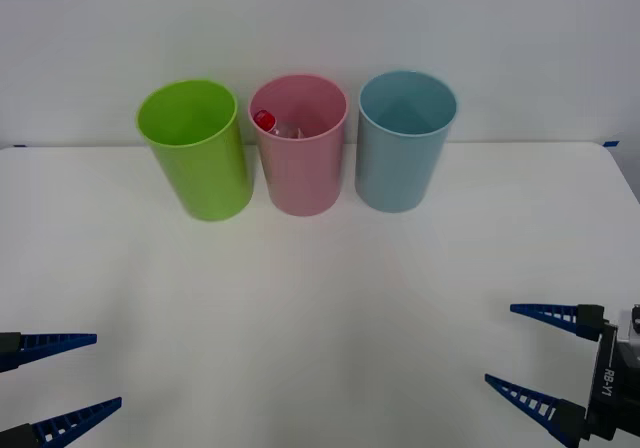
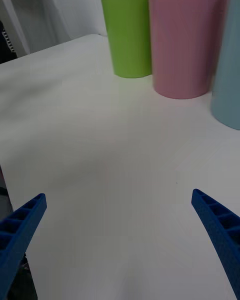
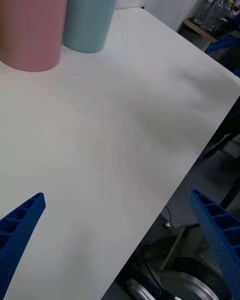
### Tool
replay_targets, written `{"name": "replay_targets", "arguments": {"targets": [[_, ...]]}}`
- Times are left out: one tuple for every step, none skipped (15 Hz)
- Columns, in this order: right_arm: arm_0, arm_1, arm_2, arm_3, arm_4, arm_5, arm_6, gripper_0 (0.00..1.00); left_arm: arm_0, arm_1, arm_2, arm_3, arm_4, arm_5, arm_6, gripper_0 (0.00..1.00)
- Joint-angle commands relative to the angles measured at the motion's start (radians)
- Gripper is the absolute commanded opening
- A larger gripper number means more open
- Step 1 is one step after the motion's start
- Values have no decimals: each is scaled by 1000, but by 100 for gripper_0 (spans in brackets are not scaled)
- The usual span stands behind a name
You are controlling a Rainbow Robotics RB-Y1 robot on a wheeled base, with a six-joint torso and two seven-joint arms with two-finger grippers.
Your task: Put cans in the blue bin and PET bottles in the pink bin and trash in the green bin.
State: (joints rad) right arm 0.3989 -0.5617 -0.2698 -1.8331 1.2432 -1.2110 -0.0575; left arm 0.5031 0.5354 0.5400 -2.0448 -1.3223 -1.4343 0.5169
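Three tall cup-shaped bins stand in a row at the back of the white table: the green bin [image 1: 196,151] on the left, the pink bin [image 1: 299,146] in the middle, the blue bin [image 1: 403,141] on the right. A PET bottle [image 1: 272,124] with a red cap lies inside the pink bin. From the right wrist I see the green bin [image 2: 127,27], pink bin [image 2: 187,37] and blue bin [image 2: 229,70]. The left wrist shows the pink bin [image 3: 32,22] and blue bin [image 3: 92,12]. My left gripper [image 1: 103,373] is open at the front left, my right gripper [image 1: 500,348] open at the front right, both holding nothing.
The table's front edge [image 3: 200,155] drops off to the floor, where a wheeled base [image 3: 165,280] stands. Several bottles [image 3: 212,10] sit on a shelf in the room behind. The white wall [image 1: 320,18] rises right behind the bins.
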Motion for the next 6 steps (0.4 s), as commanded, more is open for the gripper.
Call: {"name": "replay_targets", "arguments": {"targets": [[0,0,0,0,15,-1,1,100,0,0,0,0,0,0,0,100],[0,0,0,0,15,-1,1,100,0,0,0,0,0,0,0,100],[0,0,0,0,15,-1,1,100,0,0,0,0,0,0,0,100],[0,0,0,0,15,-1,1,100,0,0,0,0,0,0,0,100],[0,0,0,0,15,-1,1,100,0,0,0,0,0,0,0,100],[0,0,0,0,15,-1,1,100,0,0,0,0,0,0,0,100]]}}
